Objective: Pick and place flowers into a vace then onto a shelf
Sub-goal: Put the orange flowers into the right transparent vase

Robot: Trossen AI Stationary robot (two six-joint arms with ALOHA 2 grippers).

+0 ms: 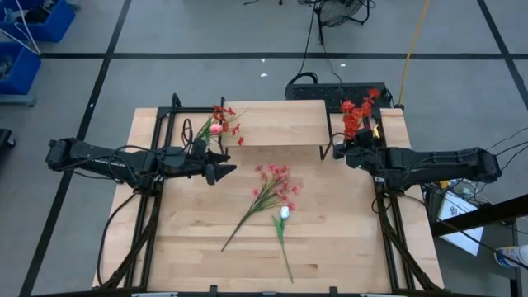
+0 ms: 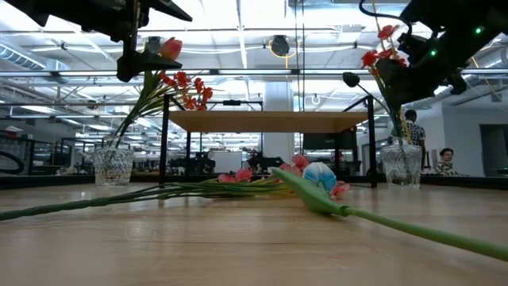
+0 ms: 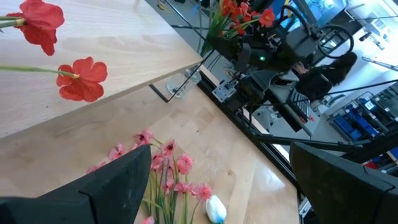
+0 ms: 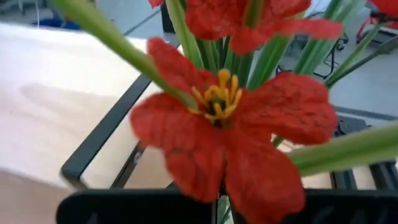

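Flowers lie in three places. On the tabletop [image 1: 198, 247], a pink spray [image 1: 268, 194] and a white tulip bud [image 1: 284, 213] lie loose near the centre, their stems running toward 7 and 6 o'clock in the high view. In the low view these two lie flat in the foreground, the tulip's stem nearest the camera.

At the shelf's [image 1: 276, 124] 9 o'clock end, a bunch with red blossoms and a pink bud [image 1: 216, 128] stands in a clear glass vase [image 2: 112, 167]. The left gripper [image 1: 224, 172] hovers at about 5 o'clock from that bunch, just beside it but apart, and at 9 o'clock from the loose pink spray. In its wrist view its two dark fingers [image 3: 106, 186] stand wide apart with nothing between them, and the pink spray shows on the wood below the gap.

At the shelf's 3 o'clock end, a red spray [image 1: 356, 111] rises from a second glass vase [image 2: 401, 164]. The right gripper [image 1: 353, 153] sits at 6 o'clock of these red blossoms, right against the stems. Its wrist view is filled by one red blossom [image 4: 227, 137] and green stems; whether its fingers grip the stems, I cannot tell.
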